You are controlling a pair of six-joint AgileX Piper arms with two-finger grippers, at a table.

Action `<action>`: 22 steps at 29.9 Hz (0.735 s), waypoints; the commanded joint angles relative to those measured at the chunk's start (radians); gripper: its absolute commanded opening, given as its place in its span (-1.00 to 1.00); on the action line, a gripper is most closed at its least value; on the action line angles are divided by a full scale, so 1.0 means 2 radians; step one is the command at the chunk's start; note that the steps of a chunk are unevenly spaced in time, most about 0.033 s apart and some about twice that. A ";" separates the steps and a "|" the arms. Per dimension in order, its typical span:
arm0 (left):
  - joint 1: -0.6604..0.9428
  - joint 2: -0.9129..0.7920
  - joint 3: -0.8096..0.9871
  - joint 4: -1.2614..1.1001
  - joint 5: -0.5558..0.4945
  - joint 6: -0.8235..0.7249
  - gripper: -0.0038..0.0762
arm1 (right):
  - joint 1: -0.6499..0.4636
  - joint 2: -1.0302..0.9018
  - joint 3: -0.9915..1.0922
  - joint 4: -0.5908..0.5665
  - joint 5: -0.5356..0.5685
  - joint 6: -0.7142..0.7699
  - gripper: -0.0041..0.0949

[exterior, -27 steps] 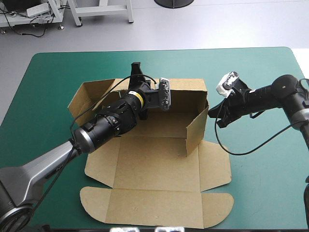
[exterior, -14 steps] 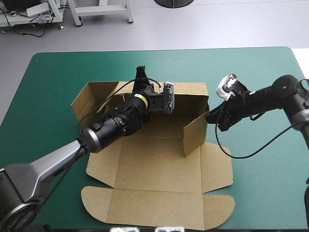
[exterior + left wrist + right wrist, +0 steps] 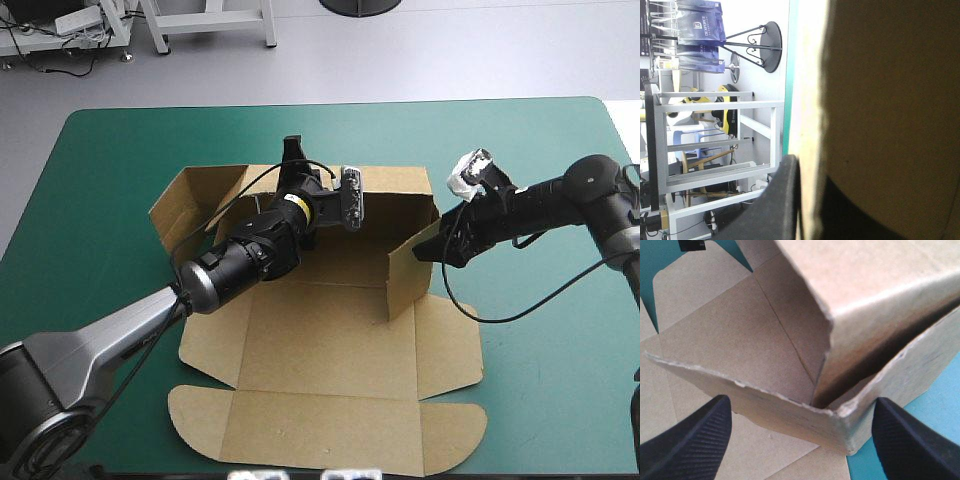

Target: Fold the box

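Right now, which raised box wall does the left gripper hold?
The far wall, the long one: the left gripper pinches its top edge. The short right wall is ungripped.

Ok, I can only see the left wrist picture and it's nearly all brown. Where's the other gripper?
Observer: The right gripper is open, a corner of the box's right wall between its fingers.
Operator: Is the box all folded up?
Observer: No. The lid lies flat on the teal-green table, nearest the robot.
Operator: And my gripper?
Observer: The left gripper is at the far wall's top edge.
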 commanded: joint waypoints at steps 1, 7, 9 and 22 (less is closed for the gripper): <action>-0.003 -0.006 -0.012 0.002 0.002 -0.029 -0.92 | 0.017 -0.020 -0.011 0.026 -0.019 0.013 0.55; -0.003 -0.005 -0.012 -0.005 0.007 -0.031 -0.92 | 0.055 -0.020 -0.011 -0.017 -0.093 0.066 0.54; -0.003 -0.005 -0.012 -0.011 0.012 -0.031 -0.92 | 0.056 -0.020 -0.011 -0.012 -0.109 0.083 0.54; -0.052 -0.005 -0.012 -0.021 0.062 -0.044 -0.92 | 0.056 -0.020 -0.011 -0.013 -0.132 0.164 0.30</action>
